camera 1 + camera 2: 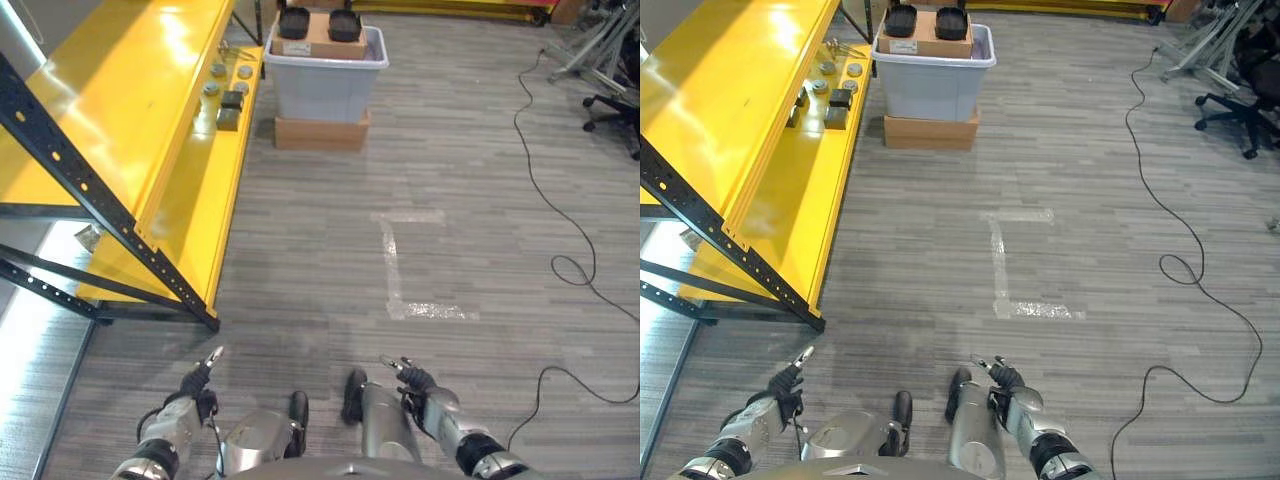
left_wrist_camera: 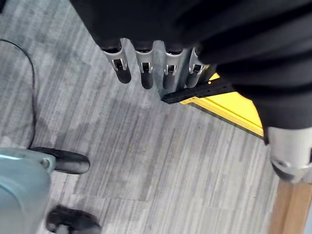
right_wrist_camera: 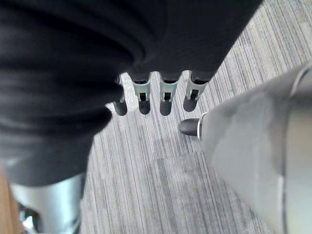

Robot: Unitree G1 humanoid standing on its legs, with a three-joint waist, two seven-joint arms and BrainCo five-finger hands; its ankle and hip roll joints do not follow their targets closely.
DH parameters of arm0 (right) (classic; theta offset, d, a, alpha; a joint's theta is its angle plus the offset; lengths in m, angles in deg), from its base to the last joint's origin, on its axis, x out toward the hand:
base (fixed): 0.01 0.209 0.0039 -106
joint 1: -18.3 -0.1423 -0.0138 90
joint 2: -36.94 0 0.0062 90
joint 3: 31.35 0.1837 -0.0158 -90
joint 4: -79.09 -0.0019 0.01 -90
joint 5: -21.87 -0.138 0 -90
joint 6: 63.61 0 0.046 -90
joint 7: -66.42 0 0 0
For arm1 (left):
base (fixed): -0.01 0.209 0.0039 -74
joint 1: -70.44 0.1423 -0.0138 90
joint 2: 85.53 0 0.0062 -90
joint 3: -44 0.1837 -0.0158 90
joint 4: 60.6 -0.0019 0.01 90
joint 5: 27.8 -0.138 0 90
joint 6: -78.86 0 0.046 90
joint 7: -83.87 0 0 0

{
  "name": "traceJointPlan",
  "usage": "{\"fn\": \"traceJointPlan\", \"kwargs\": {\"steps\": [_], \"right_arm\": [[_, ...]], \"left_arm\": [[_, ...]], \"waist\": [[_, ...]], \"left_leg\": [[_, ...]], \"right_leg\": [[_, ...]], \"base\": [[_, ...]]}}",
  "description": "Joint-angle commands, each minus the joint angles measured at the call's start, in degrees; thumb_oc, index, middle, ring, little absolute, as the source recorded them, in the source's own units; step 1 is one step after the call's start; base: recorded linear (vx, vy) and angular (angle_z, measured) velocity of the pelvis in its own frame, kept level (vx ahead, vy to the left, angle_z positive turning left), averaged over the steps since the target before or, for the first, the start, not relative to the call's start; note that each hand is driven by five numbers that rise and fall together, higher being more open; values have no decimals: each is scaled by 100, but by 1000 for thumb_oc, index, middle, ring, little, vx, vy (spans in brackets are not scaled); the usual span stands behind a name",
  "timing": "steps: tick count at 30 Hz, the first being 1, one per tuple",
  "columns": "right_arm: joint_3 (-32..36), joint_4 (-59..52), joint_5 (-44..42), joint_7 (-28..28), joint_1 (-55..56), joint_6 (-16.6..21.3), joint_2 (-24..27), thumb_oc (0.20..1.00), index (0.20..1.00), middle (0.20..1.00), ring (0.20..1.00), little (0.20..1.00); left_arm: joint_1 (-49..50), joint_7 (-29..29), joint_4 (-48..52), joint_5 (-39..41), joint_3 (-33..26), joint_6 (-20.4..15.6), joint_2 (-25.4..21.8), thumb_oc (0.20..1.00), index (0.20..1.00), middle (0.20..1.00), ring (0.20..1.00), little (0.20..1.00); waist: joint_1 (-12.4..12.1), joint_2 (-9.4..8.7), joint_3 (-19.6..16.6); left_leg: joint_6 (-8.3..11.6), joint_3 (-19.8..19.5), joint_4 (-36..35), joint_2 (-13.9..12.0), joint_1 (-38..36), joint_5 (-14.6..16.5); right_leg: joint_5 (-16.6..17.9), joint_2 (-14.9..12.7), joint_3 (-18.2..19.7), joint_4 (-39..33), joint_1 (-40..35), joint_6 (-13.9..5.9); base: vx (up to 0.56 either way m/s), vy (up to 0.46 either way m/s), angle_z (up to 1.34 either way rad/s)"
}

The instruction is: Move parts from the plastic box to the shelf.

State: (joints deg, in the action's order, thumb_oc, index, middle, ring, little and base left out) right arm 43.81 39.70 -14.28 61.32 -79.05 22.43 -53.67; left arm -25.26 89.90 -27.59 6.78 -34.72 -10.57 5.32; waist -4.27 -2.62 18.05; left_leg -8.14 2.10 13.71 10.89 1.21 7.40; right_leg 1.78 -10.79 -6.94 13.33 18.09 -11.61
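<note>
A grey plastic box stands on a flat cardboard carton at the far end of the floor, holding a brown carton with two black parts on top. The yellow shelf runs along the left, with several small round and dark parts on its lower level near the box. My left hand hangs low at my side, fingers straight, holding nothing. My right hand hangs likewise, fingers straight and empty. Both hands are far from the box.
White tape marks lie on the grey floor between me and the box. A black cable snakes across the floor on the right. Office chair bases stand at the far right. The shelf's black diagonal brace juts toward me.
</note>
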Motion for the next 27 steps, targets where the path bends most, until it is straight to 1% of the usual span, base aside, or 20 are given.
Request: {"fn": "traceJointPlan", "kwargs": {"steps": [1, 4, 5, 7, 8, 9, 10, 11, 12, 13, 14, 15, 17, 18, 20, 21, 22, 24, 25, 27], "right_arm": [[-10, -16, -41, 247, 165, 70, 146, 1000, 1000, 1000, 1000, 1000], [83, -71, 67, 341, 301, 52, 61, 1000, 1000, 1000, 1000, 1000], [85, -104, 97, 369, 333, 11, 85, 1000, 1000, 1000, 1000, 1000], [50, -40, 209, 446, 308, -67, 161, 1000, 1000, 1000, 1000, 1000], [-96, 37, 328, 446, 215, -132, 165, 1000, 1000, 1000, 1000, 1000], [-171, 35, 335, 461, 186, -145, 181, 1000, 1000, 1000, 1000, 1000], [-247, 39, 352, 496, 158, -147, 201, 1000, 1000, 1000, 1000, 1000], [-337, 36, 351, 497, 124, -149, 235, 1000, 1000, 1000, 1000, 1000], [-364, 29, 362, 494, 116, -158, 249, 1000, 1000, 1000, 1000, 1000], [-407, 12, 363, 488, 100, -178, 280, 1000, 1000, 1000, 1000, 1000], [-506, -7, 221, 442, 83, -156, 350, 1000, 1000, 1000, 1000, 1000], [-513, -15, 176, 416, 87, -147, 363, 1000, 1000, 1000, 1000, 1000], [-492, -59, 103, 349, 106, -146, 395, 1000, 1000, 1000, 1000, 1000], [-469, -30, 46, 332, 100, -90, 420, 1000, 1000, 1000, 1000, 1000], [-456, 25, 38, 311, 41, -41, 413, 1000, 1000, 1000, 1000, 1000], [-467, 23, 22, 284, 16, -50, 394, 1000, 1000, 1000, 1000, 1000], [-467, -6, 24, 219, -2, -108, 369, 1000, 1000, 1000, 1000, 1000], [-444, -54, 146, 157, 19, -156, 345, 1000, 1000, 1000, 1000, 1000], [-442, -75, 148, 153, 49, -140, 346, 1000, 1000, 1000, 1000, 1000], [-451, -199, 64, 137, 101, -116, 394, 1000, 1000, 1000, 1000, 1000]], "left_arm": [[309, -173, 105, -303, 42, -316, 42, 1000, 1000, 1000, 1000, 1000], [476, -271, 64, -510, 7, -442, 66, 1000, 1000, 1000, 1000, 1000], [521, -272, 103, -557, -9, -436, 96, 1000, 1000, 1000, 1000, 1000], [527, -243, 71, -420, 14, -423, 191, 1000, 1000, 1000, 1000, 1000], [515, -171, 29, -183, -24, -381, 256, 1000, 1000, 1000, 1000, 1000], [517, -158, 12, -140, -47, -377, 269, 1000, 1000, 1000, 1000, 1000], [514, -139, -20, -113, -61, -411, 283, 1000, 1000, 1000, 1000, 1000], [500, -118, -69, -67, -69, -459, 306, 1000, 1000, 1000, 1000, 1000], [497, -105, -83, -43, -74, -476, 316, 1000, 1000, 1000, 1000, 1000], [489, -83, -99, -36, -85, -495, 343, 1000, 1000, 1000, 1000, 1000], [416, -3, -136, 6, -129, -517, 415, 1000, 1000, 1000, 1000, 1000], [384, -6, -139, 6, -126, -496, 410, 1000, 1000, 1000, 1000, 1000], [299, -15, -143, -100, -115, -458, 422, 1000, 1000, 1000, 1000, 1000], [243, -34, -144, -115, -77, -455, 422, 1000, 1000, 1000, 1000, 1000], [179, -64, -179, 25, -29, -527, 429, 1000, 1000, 1000, 1000, 1000], [170, -74, -177, 87, -36, -538, 424, 1000, 1000, 1000, 1000, 1000], [192, -64, -138, 103, -50, -524, 433, 1000, 1000, 1000, 1000, 1000], [276, -69, -45, 96, -58, -492, 448, 1000, 1000, 1000, 1000, 1000], [332, -85, 6, 64, -55, -487, 443, 1000, 1000, 1000, 1000, 1000], [426, -125, 144, 36, -82, -469, 404, 1000, 1000, 1000, 1000, 1000]], "waist": [[-78, -33, -431], [-74, -102, -489], [-60, -112, -531], [-20, -103, -709], [-33, -110, -834], [-30, -118, -864], [-22, -117, -895], [-18, -116, -928], [-17, -114, -937], [-19, -125, -938], [-27, -214, -831], [-18, -244, -792], [-9, -248, -687], [-58, -196, -579], [-147, -138, -474], [-185, -118, -483], [-291, -18, -480], [-443, 163, -564], [-524, 248, -560], [-686, 338, -519]], "left_leg": [[137, -801, -136, -105, -559, 711], [205, -842, -26, -225, -740, 899], [243, -825, -11, -306, -795, 933], [423, -785, -73, -540, -982, 1012], [619, -711, -33, -828, -1117, 1061], [701, -665, 23, -956, -1126, 973], [783, -608, 109, -1102, -1123, 828], [892, -517, 324, -1318, -1042, 509], [928, -490, 408, -1389, -1001, 401], [979, -445, 767, -1517, -849, 181], [1033, -494, 2489, -1821, 78, -463], [1021, -496, 2846, -1882, 288, -538], [957, -489, 3301, -1832, 883, -577], [888, -387, 3323, -1668, 1224, -487], [810, -86, 2660, -1270, 1370, -385], [811, 56, 2141, -1076, 1414, -448], [865, 230, 1166, -851, 1465, -665], [965, 322, -200, -674, 1607, -1205], [1023, 354, -676, -642, 1690, -1508], [1116, 359, -933, -596, 1985, -1777]], "right_leg": [[936, 23, -78, -1495, -570, -65], [1003, -115, -98, -1698, -667, -137], [900, -94, -88, -1726, -773, -124], [752, -47, -93, -1638, -906, -10], [667, 24, -57, -1359, -940, 102], [622, 76, -57, -1265, -958, 162], [567, 144, -69, -1184, -979, 225], [479, 236, -111, -1144, -1039, 311], [449, 270, -129, -1140, -1065, 341], [378, 324, -151, -1142, -1117, 415], [199, 478, -106, -1203, -1307, 681], [192, 514, -81, -1238, -1365, 735], [150, 631, -81, -1278, -1509, 836], [93, 738, -74, -1322, -1671, 864], [-8, 833, -58, -1400, -1884, 855], [-19, 858, -56, -1411, -1927, 839], [-7, 948, -7, -1392, -2052, 790], [-26, 1134, 65, -1313, -2150, 744], [-87, 1240, 107, -1272, -2269, 761], [-290, 1383, 115, -1129, -2488, 830]], "base": [[448, -165, 16], [550, -207, 16], [492, -149, 31], [654, -208, 34], [603, -236, 34], [561, -243, 30], [329, -174, 14], [269, -155, 17], [232, -155, 16], [328, -309, 5], [321, -328, -8], [341, -339, 1], [240, -136, 3], [273, -42, 8], [336, 47, 28], [443, 149, 12], [496, 187, -1], [556, 184, -2], [574, 132, -21], [555, 117, -43]]}}
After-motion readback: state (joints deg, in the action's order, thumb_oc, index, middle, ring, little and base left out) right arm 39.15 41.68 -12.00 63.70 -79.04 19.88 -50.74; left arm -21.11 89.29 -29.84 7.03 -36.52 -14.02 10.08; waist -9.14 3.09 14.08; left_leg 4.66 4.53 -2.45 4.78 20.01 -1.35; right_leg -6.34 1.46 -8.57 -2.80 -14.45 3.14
